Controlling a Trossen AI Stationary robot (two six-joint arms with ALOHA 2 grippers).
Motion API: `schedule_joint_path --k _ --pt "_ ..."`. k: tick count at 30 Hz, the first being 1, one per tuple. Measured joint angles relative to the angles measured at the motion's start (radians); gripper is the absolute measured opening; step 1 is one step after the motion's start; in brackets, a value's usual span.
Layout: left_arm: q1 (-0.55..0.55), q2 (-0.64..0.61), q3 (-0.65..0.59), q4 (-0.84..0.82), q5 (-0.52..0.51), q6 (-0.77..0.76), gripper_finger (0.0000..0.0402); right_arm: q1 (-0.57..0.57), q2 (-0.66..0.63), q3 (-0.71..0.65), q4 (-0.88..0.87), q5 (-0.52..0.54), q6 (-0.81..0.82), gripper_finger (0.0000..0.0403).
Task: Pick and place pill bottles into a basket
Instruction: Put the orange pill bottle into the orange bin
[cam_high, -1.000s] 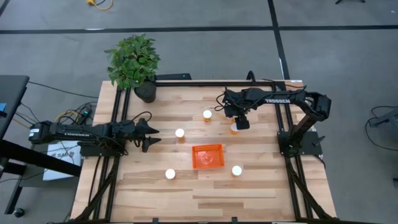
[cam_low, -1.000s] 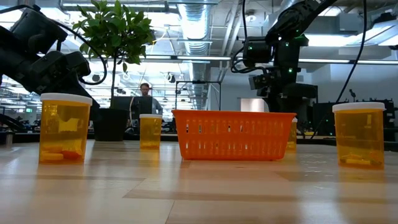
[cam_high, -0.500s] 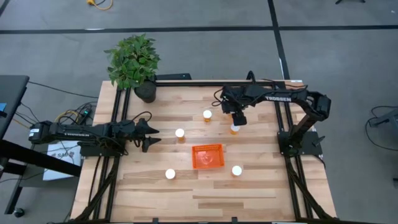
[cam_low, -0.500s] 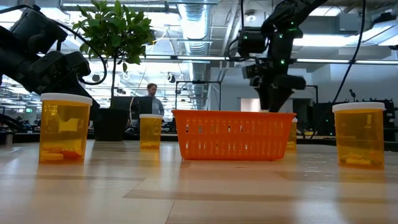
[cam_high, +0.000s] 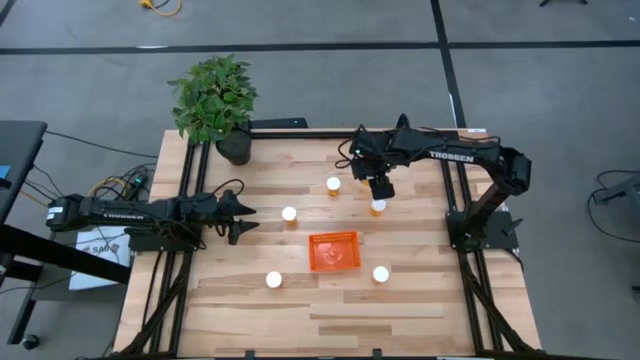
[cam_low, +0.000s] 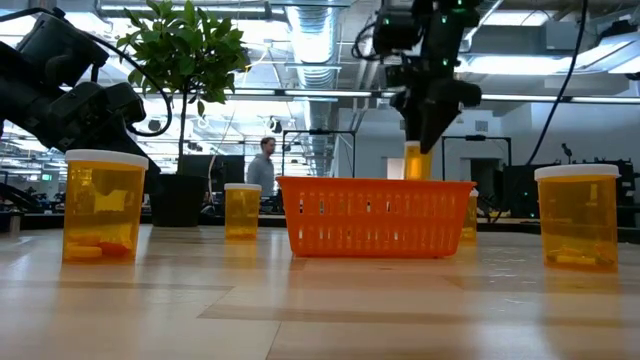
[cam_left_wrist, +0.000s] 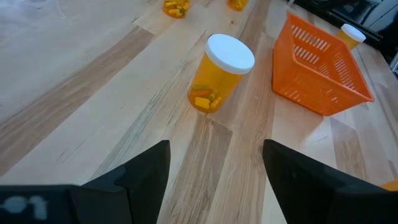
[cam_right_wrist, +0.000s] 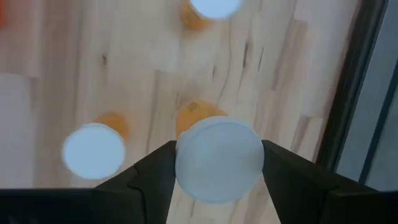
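Now | my right fingers (cam_right_wrist: 219, 163) clamp a pill bottle (cam_right_wrist: 217, 158), lifted off the surface (cam_high: 420, 300) behind the basket (cam_high: 333, 251) | left fingers (cam_left_wrist: 217, 180) spread, empty, idle at surface's left edge.

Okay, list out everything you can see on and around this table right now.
Pill bottles on the table: five, orange with white caps, standing around the basket.
Held pill bottle: one, orange, raised behind the basket.
Basket: one, orange, mid-table.
Plant: one, green in a black pot, far left corner.
Table: one, light wood.
Person: one, in the room beyond.
Left gripper: open, waiting at the left edge.
Right gripper: shut on the held pill bottle.
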Motion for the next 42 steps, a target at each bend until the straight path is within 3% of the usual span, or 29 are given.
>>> schedule_joint_path --k 10,17,33,42 --pt "0.0 0.0 0.0 0.0 0.0 0.0 0.0245 0.149 0.0 0.062 -0.036 0.003 0.0 0.0215" --pt "0.0 0.0 0.0 0.0 0.0 0.0 0.0245 0.237 0.0 0.073 -0.046 0.07 0.0 0.0211" --pt "0.0 0.0 0.0 0.0 0.0 0.0 0.0245 0.364 0.0 0.073 -0.068 0.07 0.002 0.0211" --pt "0.0 0.0 0.0 0.0 0.0 0.0 0.0245 0.423 0.0 0.073 -0.041 0.07 0.083 0.0213"
